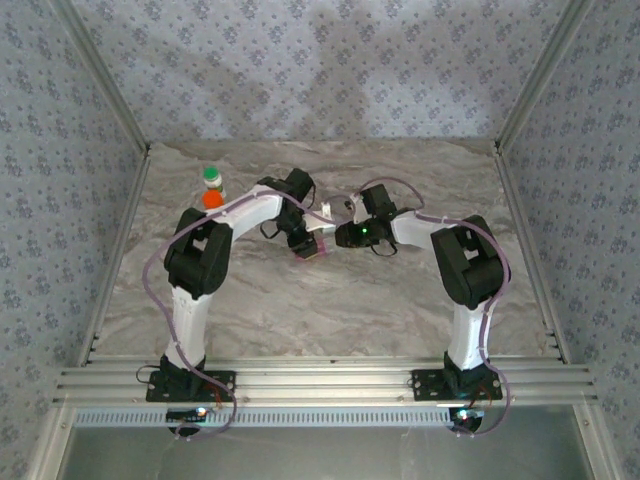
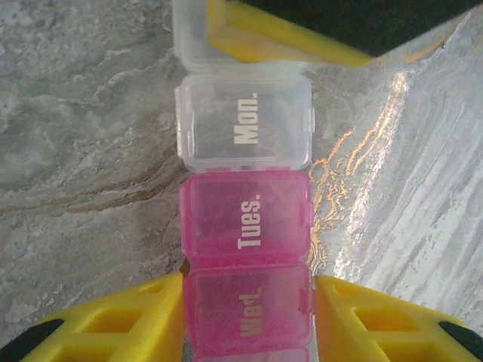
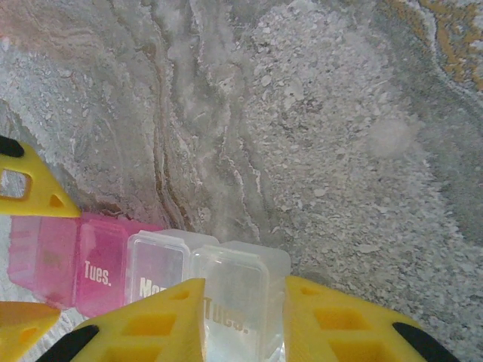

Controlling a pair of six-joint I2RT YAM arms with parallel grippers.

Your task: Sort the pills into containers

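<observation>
**Item: pill box**. A strip of day compartments, clear at "Mon." and pink at "Tues." and "Wed.", all three lids down. You will find it at mid-table, slightly left of centre, where the two arms meet. Whether any pills lie inside cannot be told.

**Item: left tool**. Its yellow fingers flank the "Wed." compartment and sit against both of its sides. The jaws are partly parted, about as wide as the strip, with a hold on the pink end. This looks meant to pin the strip in place.

**Item: right tool**. The jaws are narrow and clamp a clear compartment at the strip's other end, one finger on each side. With both ends held, the box should not slide while you work a lid.

**Item: two bottles.** The green-capped bottle stands farther back and the orange-capped bottle just in front of it. Both are at the far left, well apart from the box, with caps on. They are probably your pill supply.

**Surface: table**. Grey-beige marble pattern, with glossy glare beside the strip.

**Room.** Blue-grey patterned panels stand on three sides, and aluminium rails run along the near edge.
</observation>
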